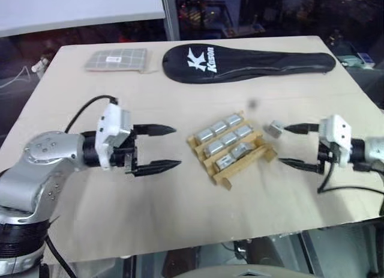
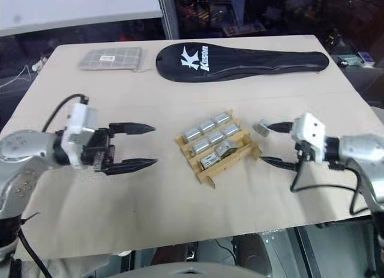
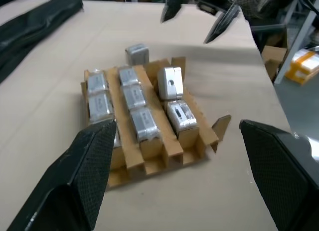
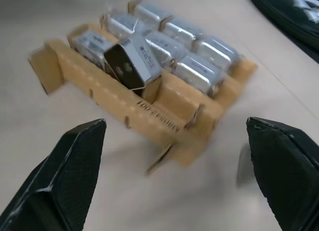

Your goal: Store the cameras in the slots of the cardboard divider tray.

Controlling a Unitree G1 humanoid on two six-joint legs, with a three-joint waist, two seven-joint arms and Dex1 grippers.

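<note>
Left eye view: loose camera (image 1: 275,129) lies just beside right gripper (image 1: 298,146), between it and tray (image 1: 231,147). Right gripper spread wide, empty, nearer; left gripper (image 1: 157,149) also spread, empty.

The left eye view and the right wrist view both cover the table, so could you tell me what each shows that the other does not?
The left eye view adds the grey gridded flat pad, the left gripper and a loose silver-grey boxy camera beside the tray. The right wrist view adds printed lettering on the tray's wall. Both share the tan cardboard divider tray, its stored cameras, one tilted camera and the black racket cover.
</note>
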